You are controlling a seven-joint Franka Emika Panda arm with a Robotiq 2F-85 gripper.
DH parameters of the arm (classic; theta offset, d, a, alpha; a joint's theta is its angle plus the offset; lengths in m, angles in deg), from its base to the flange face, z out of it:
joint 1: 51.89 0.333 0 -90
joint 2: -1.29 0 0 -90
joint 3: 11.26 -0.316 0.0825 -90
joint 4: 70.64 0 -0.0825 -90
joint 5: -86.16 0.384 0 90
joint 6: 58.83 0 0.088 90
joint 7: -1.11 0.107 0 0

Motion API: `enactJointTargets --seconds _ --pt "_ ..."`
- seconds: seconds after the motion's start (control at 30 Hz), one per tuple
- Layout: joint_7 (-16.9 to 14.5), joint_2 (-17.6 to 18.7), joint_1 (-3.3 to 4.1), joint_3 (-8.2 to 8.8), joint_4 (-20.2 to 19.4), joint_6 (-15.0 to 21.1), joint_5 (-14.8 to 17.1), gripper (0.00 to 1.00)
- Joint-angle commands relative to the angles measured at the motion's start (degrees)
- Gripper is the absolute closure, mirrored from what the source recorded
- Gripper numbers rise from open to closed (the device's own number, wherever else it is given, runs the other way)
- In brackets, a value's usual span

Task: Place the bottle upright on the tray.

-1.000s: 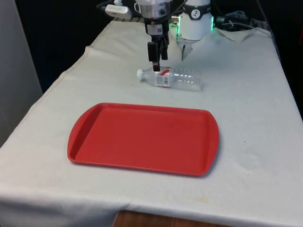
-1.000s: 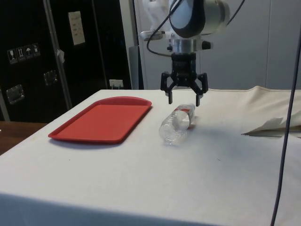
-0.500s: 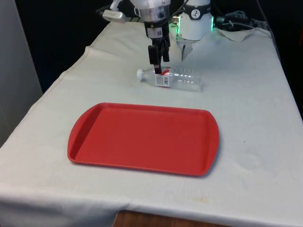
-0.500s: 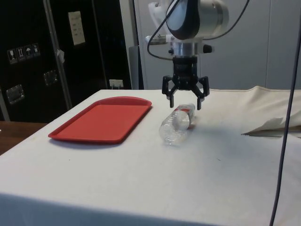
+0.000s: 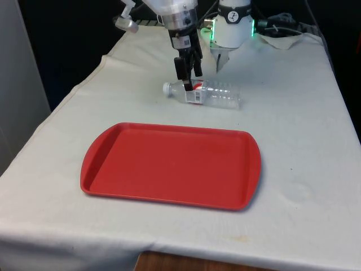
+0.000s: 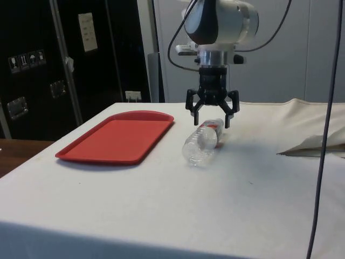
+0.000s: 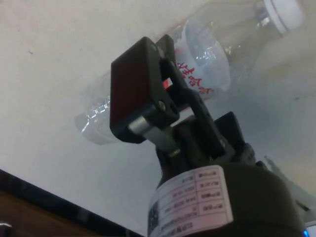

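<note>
A clear plastic bottle (image 5: 205, 94) with a white cap (image 5: 167, 87) and a red-and-white label lies on its side on the white cloth, beyond the tray's far edge. The same bottle (image 6: 203, 141) points its base at the side camera. My gripper (image 5: 188, 74) hangs just above the bottle's label end, open, its fingers astride the bottle (image 7: 207, 54) without touching it. In the side view the gripper (image 6: 211, 116) has a clear gap between its tips. One black finger (image 7: 140, 91) stands in front of the label. The red tray (image 5: 169, 169) lies flat with nothing on it.
The robot's base (image 5: 234, 25) stands close behind the bottle. Cables and bunched cloth (image 5: 285, 28) lie at the far end on the front view's right. A cloth fold (image 6: 312, 143) rises beyond the bottle. The tray (image 6: 116, 137) sits near the table's edge.
The wrist has tilted, its upper part swinging toward the front view's left. The gripper stays open over the bottle. Bottle and tray have not moved.
</note>
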Motion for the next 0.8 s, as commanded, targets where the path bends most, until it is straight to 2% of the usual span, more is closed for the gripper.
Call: enactJointTargets --seconds 0.0,0.03,0.3,0.33,0.37,0.47,0.53,0.57,0.6,0.77 --pt "-0.69 0.00 0.00 0.11 0.17 -0.40 0.57 0.00" --pt "-2.46 -0.80 -0.57 -0.17 0.34 -1.20 2.46 0.00" --pt "-8.71 -0.63 -0.63 1.32 1.32 -3.95 8.02 0.00" --pt "-7.85 0.00 -0.11 1.72 1.20 -3.50 7.05 0.00" --pt "-9.28 -0.57 -0.63 1.49 1.43 -4.30 8.54 0.00" --pt "-10.89 -0.52 -0.69 1.95 1.72 -5.27 9.91 0.00" --pt "-11.92 -0.46 -0.63 2.35 1.95 -6.02 10.77 0.00" --pt "-10.66 0.00 -0.17 2.58 1.72 -5.33 9.45 0.00" --pt "-12.95 -0.17 -0.69 2.64 2.18 -6.82 11.69 0.00" --pt "-15.87 0.74 -0.80 3.21 2.81 -8.82 14.21 0.00"
